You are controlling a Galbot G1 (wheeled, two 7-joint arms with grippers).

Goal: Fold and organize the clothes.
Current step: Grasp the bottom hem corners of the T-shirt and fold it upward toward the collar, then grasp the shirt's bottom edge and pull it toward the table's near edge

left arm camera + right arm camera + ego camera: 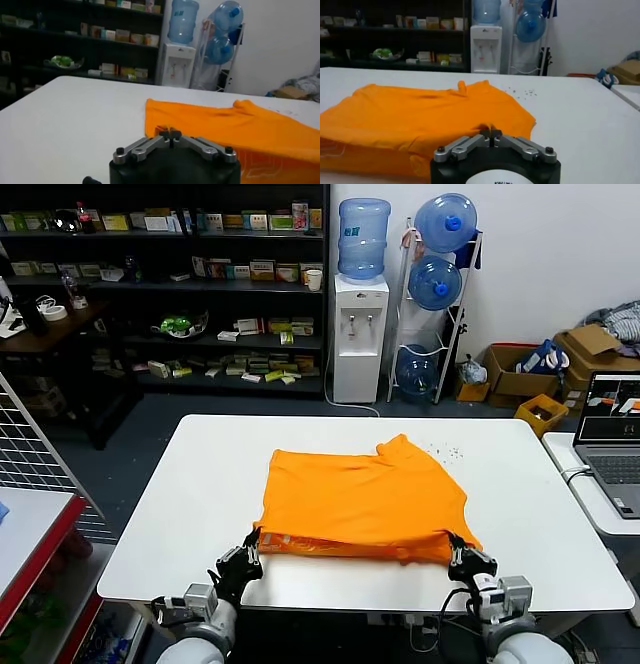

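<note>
The orange T-shirt [365,499] lies folded on the white table [180,514] (near edge lifted), its two near corners pinched by the left gripper [253,539] and right gripper [457,545].

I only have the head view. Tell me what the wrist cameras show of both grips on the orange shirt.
Observer: In the left wrist view the left gripper has its fingers shut together on the near edge of the T-shirt.
Operator: Report the other side.
Observer: In the right wrist view the right gripper is likewise shut, pinching the shirt's near edge.
Operator: Say whether any printing shows.
Observer: White lettering shows in the left wrist view on the lower layer, under the folded-over top layer.
Operator: Check the table beyond the shirt.
Observer: The right wrist view shows small dark specks scattered on the white table past the collar.
</note>
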